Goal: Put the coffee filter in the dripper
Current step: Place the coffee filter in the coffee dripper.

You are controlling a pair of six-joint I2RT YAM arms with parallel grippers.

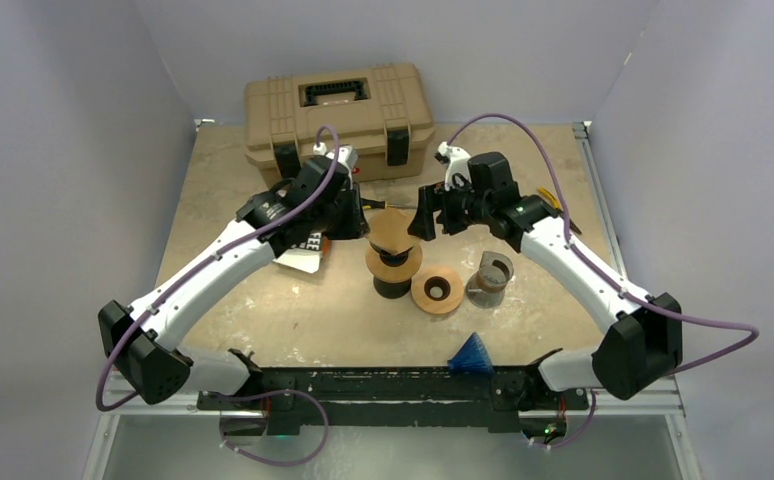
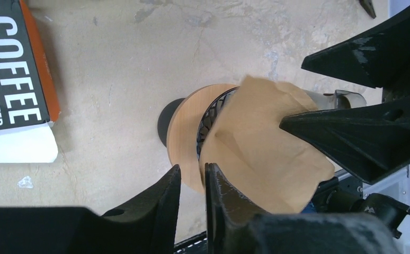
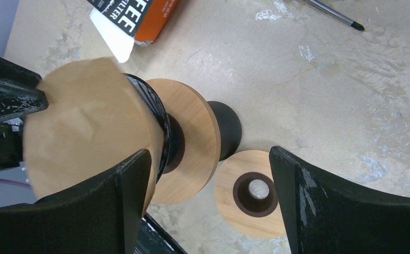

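The dripper [image 1: 393, 268], a black ribbed cone with a wooden collar on a black base, stands mid-table. A brown paper coffee filter [image 1: 390, 228] sits in its top, standing well above the rim. It also shows in the left wrist view [image 2: 256, 153] and the right wrist view [image 3: 81, 127]. My left gripper [image 1: 361, 215] is at the filter's left edge. Its fingers [image 2: 192, 177] stand a narrow gap apart, with table showing between them and the paper's edge beside one finger. My right gripper [image 1: 421, 222] is wide open [image 3: 208, 153], one finger [image 3: 134, 201] against the filter's right side.
A tan toolbox [image 1: 338, 115] stands at the back. A coffee filter box [image 1: 303, 250] lies left of the dripper. A second wooden disc with a black ring [image 1: 437, 291], a glass cup [image 1: 490, 277] and a blue brush-like thing [image 1: 473, 355] lie to the front right. A screwdriver [image 3: 332, 15] lies behind.
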